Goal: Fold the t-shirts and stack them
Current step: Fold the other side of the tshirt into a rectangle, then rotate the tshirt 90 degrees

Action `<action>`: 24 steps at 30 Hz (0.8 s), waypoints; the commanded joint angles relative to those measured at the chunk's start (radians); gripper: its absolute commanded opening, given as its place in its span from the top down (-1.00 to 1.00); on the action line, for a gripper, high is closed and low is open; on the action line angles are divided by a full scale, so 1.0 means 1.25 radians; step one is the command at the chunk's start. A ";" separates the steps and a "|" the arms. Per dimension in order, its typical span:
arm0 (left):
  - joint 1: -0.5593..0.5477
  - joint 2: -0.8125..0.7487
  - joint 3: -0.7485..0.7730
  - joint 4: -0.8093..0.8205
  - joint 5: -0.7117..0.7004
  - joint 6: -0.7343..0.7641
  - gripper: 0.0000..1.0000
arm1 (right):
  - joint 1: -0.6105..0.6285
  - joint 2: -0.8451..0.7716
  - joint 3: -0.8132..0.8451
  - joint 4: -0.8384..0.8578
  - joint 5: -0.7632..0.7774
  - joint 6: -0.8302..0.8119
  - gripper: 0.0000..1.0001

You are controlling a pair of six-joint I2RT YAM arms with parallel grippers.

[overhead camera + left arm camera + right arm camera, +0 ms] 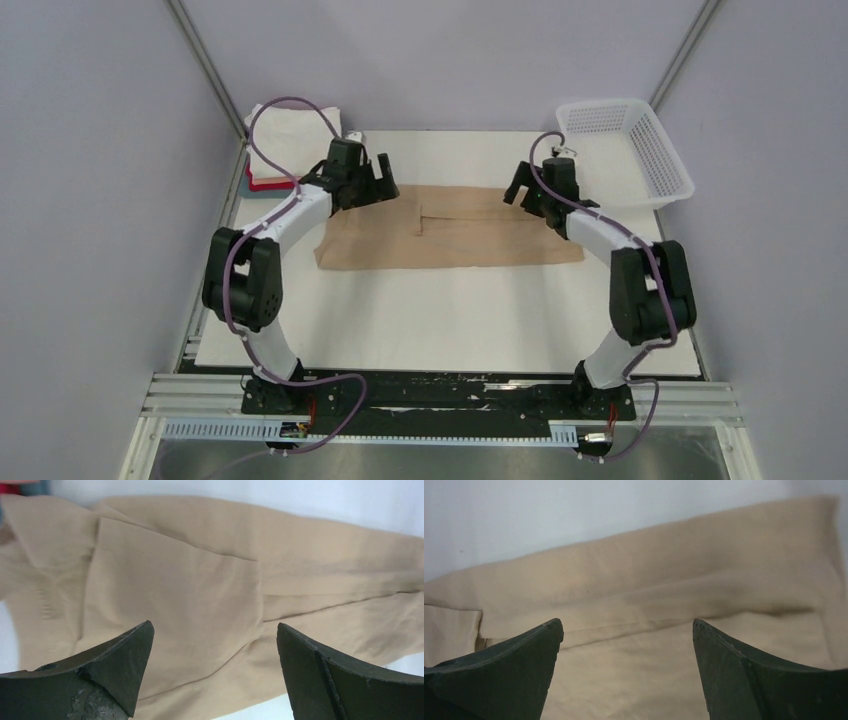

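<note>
A tan t-shirt (pixel 450 230) lies folded into a long strip across the far middle of the white table. My left gripper (pixel 378 178) hovers open over its left end; the left wrist view shows the tan cloth (pixel 200 590) between the spread fingers (pixel 125 655). My right gripper (pixel 524 185) hovers open over the strip's right end; the right wrist view shows the cloth (pixel 649 610) below its spread fingers (pixel 724 655). A stack of folded shirts (pixel 272 152), cream-white on top with red and pink edges, sits at the far left corner.
A white plastic mesh basket (pixel 625 150) stands at the far right corner. The white table (pixel 450 320) stretches from the shirt to the arm bases. Grey walls close in on both sides.
</note>
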 commanded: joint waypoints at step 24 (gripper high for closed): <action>-0.019 0.669 0.694 -0.101 0.427 -0.242 -1.00 | 0.259 -0.118 -0.329 -0.199 -0.425 0.122 -1.00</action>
